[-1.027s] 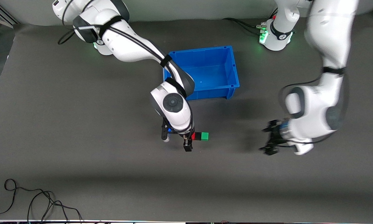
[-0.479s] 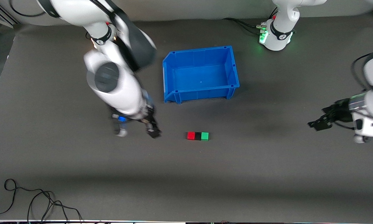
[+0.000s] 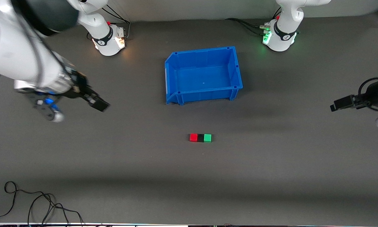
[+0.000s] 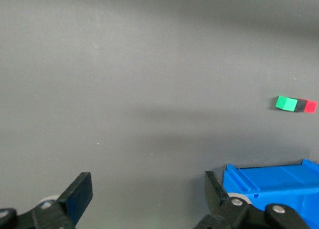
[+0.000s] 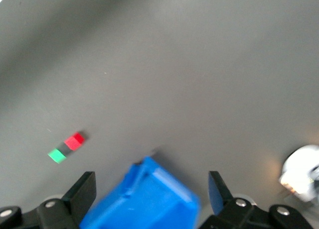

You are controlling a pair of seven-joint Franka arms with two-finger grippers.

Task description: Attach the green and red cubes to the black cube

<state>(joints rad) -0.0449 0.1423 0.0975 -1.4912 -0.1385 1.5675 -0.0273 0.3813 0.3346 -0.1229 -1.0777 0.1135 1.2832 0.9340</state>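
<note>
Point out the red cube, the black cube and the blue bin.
red cube [image 3: 193, 137], front view, its top face.
black cube [image 3: 200, 138], front view, its top face.
blue bin [image 3: 204, 94], front view, the wall nearest the camera.

Even overhead light, blur on the moving arm.

The desk [image 3: 271, 176] is evenly lit, with soft broad shadows beside the bin [image 3: 236, 64] and a dim band low in the front view. The right arm [image 3: 22, 56] smears with motion blur. The right wrist view is blurred, the bin's edge soft; a base lamp glares there.
</note>
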